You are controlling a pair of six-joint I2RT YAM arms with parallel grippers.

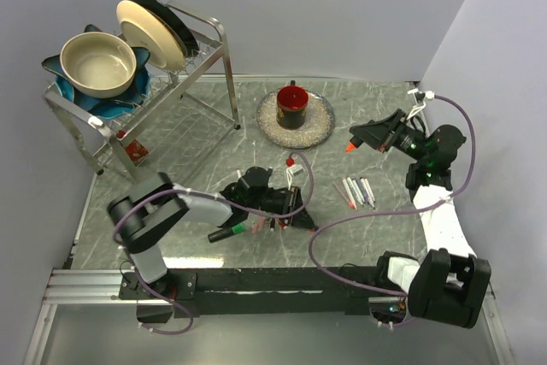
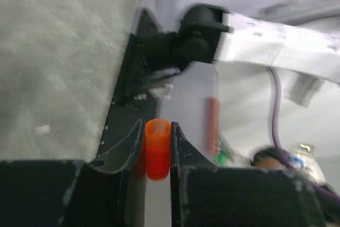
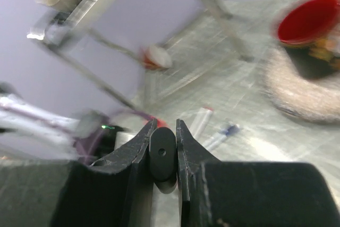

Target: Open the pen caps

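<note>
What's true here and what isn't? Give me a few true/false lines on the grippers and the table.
1. The left gripper is shut on an orange cap. True.
2. The right gripper is open and empty. False: it is shut on a black marker.
3. The red cup stands on the round mat. True.
4. The bowl sits on the table next to the pens. False: it is up on the dish rack, at the far left.
5. The pens stand upright in the cup. False: they lie flat on the table.
</note>
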